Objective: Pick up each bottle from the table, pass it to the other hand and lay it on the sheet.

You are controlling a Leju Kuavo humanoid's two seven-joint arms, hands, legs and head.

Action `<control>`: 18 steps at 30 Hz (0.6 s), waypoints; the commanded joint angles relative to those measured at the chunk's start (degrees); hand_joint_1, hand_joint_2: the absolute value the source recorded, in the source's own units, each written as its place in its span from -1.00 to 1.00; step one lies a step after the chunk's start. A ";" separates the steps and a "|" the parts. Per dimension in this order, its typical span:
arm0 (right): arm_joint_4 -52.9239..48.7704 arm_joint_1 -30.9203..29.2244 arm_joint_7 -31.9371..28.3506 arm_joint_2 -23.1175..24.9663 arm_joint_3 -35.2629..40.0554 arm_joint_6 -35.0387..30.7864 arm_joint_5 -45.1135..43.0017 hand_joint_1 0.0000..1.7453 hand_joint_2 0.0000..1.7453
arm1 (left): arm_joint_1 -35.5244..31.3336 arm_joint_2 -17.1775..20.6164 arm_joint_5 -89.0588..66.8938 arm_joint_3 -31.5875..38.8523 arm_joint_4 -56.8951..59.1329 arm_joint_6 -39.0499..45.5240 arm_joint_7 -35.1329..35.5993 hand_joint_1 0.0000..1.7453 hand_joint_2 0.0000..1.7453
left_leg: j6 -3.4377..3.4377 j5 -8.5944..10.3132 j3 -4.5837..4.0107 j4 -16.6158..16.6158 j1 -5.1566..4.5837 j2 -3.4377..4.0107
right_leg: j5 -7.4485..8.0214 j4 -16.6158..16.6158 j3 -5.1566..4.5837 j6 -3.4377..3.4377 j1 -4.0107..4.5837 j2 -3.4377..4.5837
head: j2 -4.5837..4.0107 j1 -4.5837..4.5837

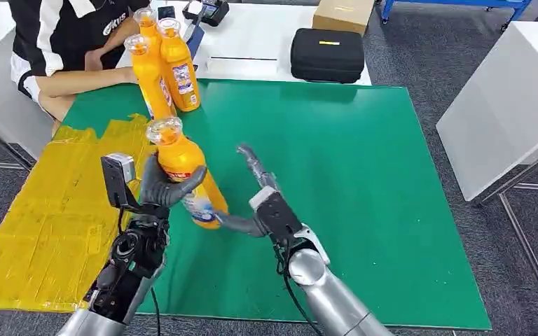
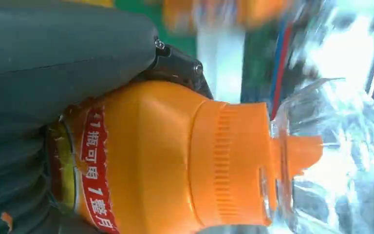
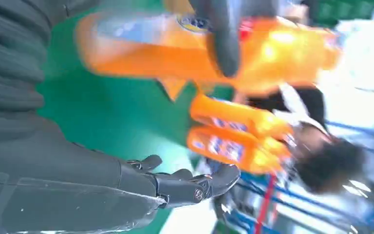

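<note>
- Head view: an orange bottle point(image 1: 185, 171) is held tilted above the green desk point(image 1: 364, 182), cap up and to the far left, base down and to the right. The left hand point(image 1: 162, 187) is wrapped around its middle, fingers point(image 1: 182, 189) curled across the label. The right hand point(image 1: 256, 199) is held just right of the bottle, fingers spread and holding nothing; its thumb lies close to the bottle's base, contact cannot be told. The yellow sheet point(image 1: 49, 224) lies at the left, partly on the desk. Three more bottles point(image 1: 161, 66) stand upright at the far edge, beside a seated person point(image 1: 63, 42). A black case point(image 1: 327, 54) lies on the white desk beyond.
- Left wrist view: the held bottle's shoulder, ribbed orange collar and clear cap are seen close up, with a grey finger along the shoulder.
- Right wrist view: the right hand's dark fingers point(image 3: 195, 184) are extended, nothing between them. The held bottle is seen blurred beyond, a dark finger of the left hand across it; the standing bottles and the person lie further off.
</note>
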 commanded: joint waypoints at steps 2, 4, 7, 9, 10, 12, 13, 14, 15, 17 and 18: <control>-18.19 4.90 -4.39 -3.20 -2.03 -6.72 0.44 -1.00 1.00 | -6.26 4.99 -37.23 0.40 5.82 27.40 3.42 1.00 1.00 | 0.01 -0.13 0.24 0.01 0.02 -0.08 | -0.13 0.04 0.26 -0.27 0.05 -0.02 | 0.00 0.00; -19.23 5.15 -4.07 -3.41 -2.09 -7.04 0.66 -1.00 1.00 | -6.92 5.25 -40.97 0.36 7.37 28.90 4.34 1.00 1.00 | 0.03 -0.29 0.48 0.11 0.05 -0.11 | -0.29 0.12 0.50 -0.42 0.08 -0.01 | 0.00 0.04; -22.59 5.79 -4.94 -3.92 -2.00 -9.68 2.99 -1.00 1.00 | -6.35 3.62 -75.84 8.55 6.73 30.47 15.42 1.00 1.00 | 0.03 -0.29 0.52 0.08 0.05 -0.10 | -0.27 0.08 0.53 -0.42 0.09 0.00 | 0.00 0.02; -24.56 6.38 -4.75 -4.15 -2.24 -11.13 4.12 -1.00 1.00 | -7.05 3.44 -76.92 9.31 8.97 30.47 15.09 1.00 1.00 | 0.04 -0.24 0.42 0.06 0.02 0.01 | -0.20 0.05 0.40 -0.35 0.05 0.09 | 0.00 0.02; -25.69 6.76 -4.73 -4.44 -2.35 -11.55 4.38 -1.00 1.00 | -7.38 3.75 -76.30 9.38 10.37 30.47 14.36 1.00 1.00 | 0.02 -0.11 0.21 0.01 0.02 -0.03 | -0.10 0.02 0.21 -0.24 0.04 0.02 | 0.00 0.02; -26.41 7.06 -4.67 -4.67 -2.43 -11.62 4.41 -1.00 1.00 | -7.38 3.91 -76.11 9.69 10.48 30.47 13.94 1.00 1.00 | 0.02 -0.10 0.23 0.00 0.02 -0.12 | -0.12 0.00 0.25 -0.24 0.04 -0.06 | 0.00 0.00; -26.41 7.06 -4.67 -4.67 -2.43 -11.62 4.41 -1.00 1.00 | -7.38 3.91 -76.11 9.69 10.48 30.47 13.94 1.00 1.00 | 0.03 -0.18 0.37 0.03 0.03 -0.15 | -0.20 0.03 0.39 -0.33 0.05 -0.08 | 0.00 0.04; -26.41 7.06 -4.67 -4.67 -2.43 -11.62 4.41 -1.00 1.00 | -7.38 3.91 -76.11 9.69 10.48 30.47 13.94 1.00 1.00 | 0.02 -0.13 0.28 0.02 0.02 -0.12 | -0.16 0.02 0.32 -0.29 0.04 -0.07 | 0.00 0.02; -26.41 7.06 -4.67 -4.67 -2.43 -11.62 4.41 -1.00 1.00 | -7.38 3.91 -76.11 9.69 10.48 30.47 13.94 1.00 1.00 | 0.02 -0.09 0.20 -0.01 0.02 -0.06 | -0.09 -0.01 0.22 -0.22 0.04 -0.01 | 0.00 0.02; -26.23 7.05 -4.75 -4.86 -2.29 -11.79 4.48 -1.00 1.00 | -7.20 4.37 -82.49 9.74 10.37 30.47 17.66 1.00 1.00 | 0.01 -0.11 0.24 0.00 0.04 -0.03 | -0.09 -0.01 0.22 -0.25 0.05 0.01 | 0.00 0.02; -26.79 7.18 -5.32 -5.29 -2.20 -12.86 5.12 -1.00 1.00 | -8.31 5.54 -88.59 8.20 14.26 30.47 20.99 1.00 1.00 | 0.01 -0.19 0.38 0.02 0.04 -0.05 | -0.17 0.03 0.36 -0.34 0.07 0.01 | 0.00 0.00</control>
